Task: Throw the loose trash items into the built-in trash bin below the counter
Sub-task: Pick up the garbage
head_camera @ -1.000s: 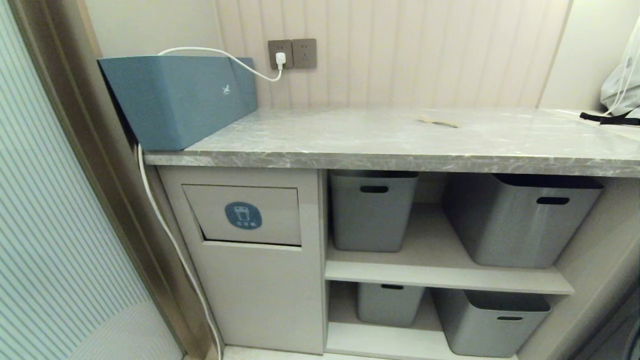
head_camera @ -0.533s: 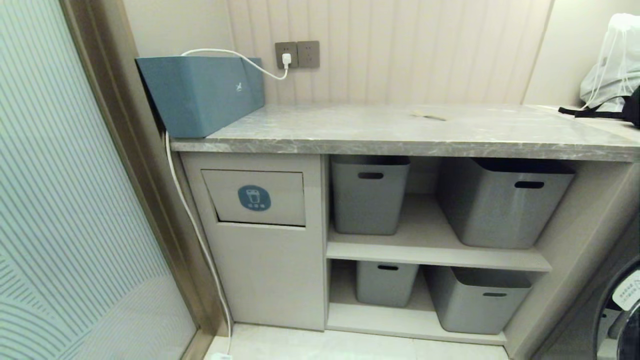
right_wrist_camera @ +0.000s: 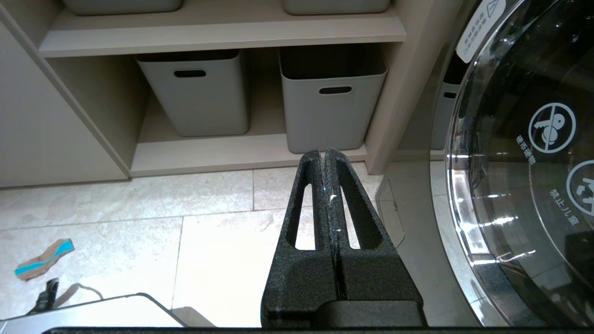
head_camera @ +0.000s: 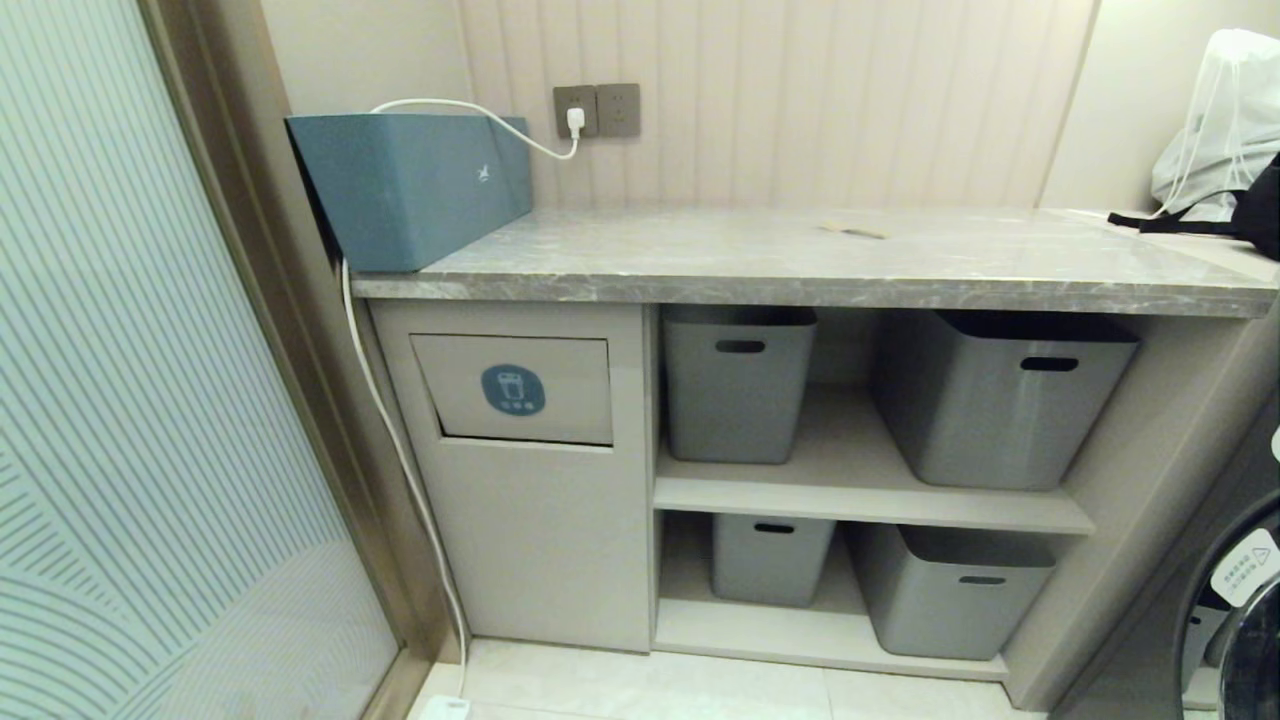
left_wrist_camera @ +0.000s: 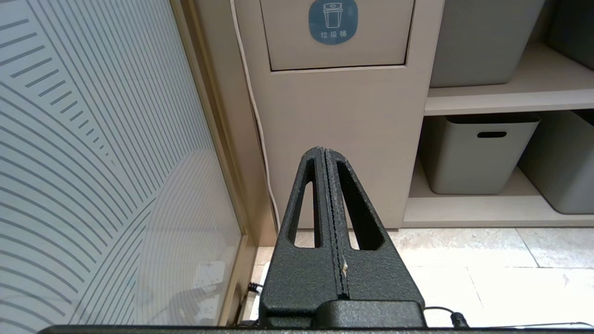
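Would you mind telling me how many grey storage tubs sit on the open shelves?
4: upper shelf holds a left tub and a right tub; lower shelf holds a left tub and a right tub. None appear hidden.

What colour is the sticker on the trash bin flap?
Blue, with a white bin icon; the sticker shows best in the left wrist view.

A grey tabletop (head_camera: pixel 760 262) veined in white tops a beige bin (head_camera: pixel 515 388) front marked with a round blue sticker (head_camera: pixel 512 389) bearing a white icon. A teal-blue box (head_camera: pixel 410 185) carries a small white logo. Grey tubs (head_camera: pixel 737 382) fill beige shelves (head_camera: pixel 860 495). A brown scrap (right_wrist_camera: pixel 42 259) with a teal stripe lies on pale floor tiles (right_wrist_camera: pixel 139 241); both tools are black.
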{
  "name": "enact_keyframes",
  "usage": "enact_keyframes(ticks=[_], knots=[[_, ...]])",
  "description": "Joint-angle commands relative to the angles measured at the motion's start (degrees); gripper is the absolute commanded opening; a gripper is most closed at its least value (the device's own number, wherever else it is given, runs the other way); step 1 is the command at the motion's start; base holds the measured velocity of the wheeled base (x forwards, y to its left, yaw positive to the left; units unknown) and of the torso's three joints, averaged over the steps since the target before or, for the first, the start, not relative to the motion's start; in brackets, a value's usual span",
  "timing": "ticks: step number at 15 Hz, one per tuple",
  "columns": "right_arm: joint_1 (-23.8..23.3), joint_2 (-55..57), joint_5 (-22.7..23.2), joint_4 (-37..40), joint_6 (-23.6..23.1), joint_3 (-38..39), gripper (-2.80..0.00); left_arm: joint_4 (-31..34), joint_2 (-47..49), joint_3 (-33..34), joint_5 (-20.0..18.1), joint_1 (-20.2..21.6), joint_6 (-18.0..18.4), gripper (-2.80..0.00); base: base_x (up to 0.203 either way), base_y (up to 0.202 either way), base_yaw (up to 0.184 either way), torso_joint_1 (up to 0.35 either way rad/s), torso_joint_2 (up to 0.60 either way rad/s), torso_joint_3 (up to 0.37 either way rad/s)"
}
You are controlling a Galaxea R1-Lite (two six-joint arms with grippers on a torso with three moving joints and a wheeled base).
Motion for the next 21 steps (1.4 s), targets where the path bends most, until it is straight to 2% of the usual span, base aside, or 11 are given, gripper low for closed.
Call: enact_keyframes(ticks=[1, 7, 15, 21], knots=[[-0.01, 0.05, 0.04, 0.0, -0.06, 0.0, -2.8, -0.01, 0.01, 0.09, -0.06, 0.01, 0.01, -2.8, 0.0, 0.0, 0.0, 0.0, 0.0, 0.0], [-0.01, 0.09, 0.04, 0.0, -0.02, 0.0, -2.8, -0.1, 0.01, 0.09, 0.11, 0.01, -0.18, -2.8, 0.0, 0.0, 0.0, 0.0, 0.0, 0.0], [-0.01, 0.01, 0.22, 0.0, -0.46, 0.0, -2.8, -0.1, 0.01, 0.09, 0.11, 0.01, -0.34, -2.8, 0.0, -0.168, 0.001, 0.002, 0.0, 0.002], [-0.01, 0.08, 0.57, 0.0, -0.99, -0.09, -2.8, -0.01, 0.01, 0.09, 0.03, 0.01, -0.17, -2.8, 0.0, -0.013, 0.0, 0.0, 0.0, 0.001]])
